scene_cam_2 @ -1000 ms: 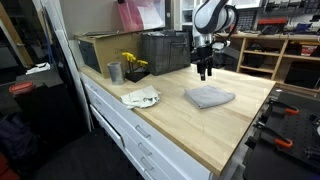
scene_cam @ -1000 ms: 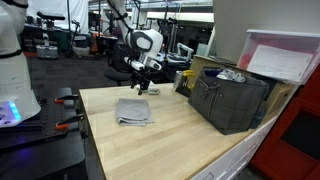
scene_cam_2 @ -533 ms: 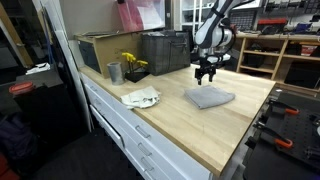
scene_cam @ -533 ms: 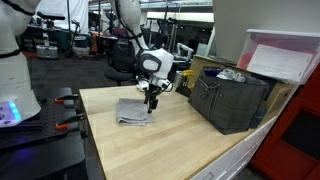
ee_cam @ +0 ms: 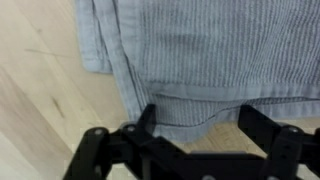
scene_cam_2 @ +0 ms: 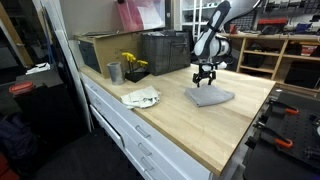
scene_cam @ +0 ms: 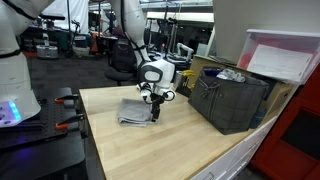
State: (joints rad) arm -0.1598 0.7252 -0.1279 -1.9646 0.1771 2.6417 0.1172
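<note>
black gripper (scene_cam: pixel 152 114): hangs straight down from the arm over the cloth, fingers (ee_cam: pixel 147 116) spread wide and holding nothing. in the wrist view the gripper (ee_cam: pixel 198 122) straddles the cloth's hem. whether the tips touch the fabric i cannot tell.
grey cloth (scene_cam: pixel 132 110): folded flat on the table in both exterior views (scene_cam_2: pixel 210 97). the gripper is at the edge that faces the crate.
cloth edges: the wrist view shows ribbed fabric (ee_cam: pixel 200 50) in stacked layers. one hem runs across between the fingers and a side edge drops off to bare wood.
open room: bare wood lies just beside the hem in the wrist view. a broad free stretch of top runs from the cloth toward the near corner in an exterior view (scene_cam: pixel 170 145).
table: pale butcher-block wood (scene_cam_2: pixel 190 130), flat, with white drawers (scene_cam_2: pixel 130 135) under its long side.
room: a workshop, with wooden shelves (scene_cam_2: pixel 285 55) behind the arm.
dark crate (scene_cam: pixel 230 100): stands on the table well apart from the gripper. it is the nearest tall thing on that side, and also shows in an exterior view (scene_cam_2: pixel 165 52).
white rag (scene_cam_2: pixel 141 97): crumpled near the drawer-side edge, apart from the grey cloth.
metal cup (scene_cam_2: pixel 115 72): upright, just beside some yellow-handled tools (scene_cam_2: pixel 132 62), far from the gripper.
brown box (scene_cam_2: pixel 95 50): at the far end of the top.
</note>
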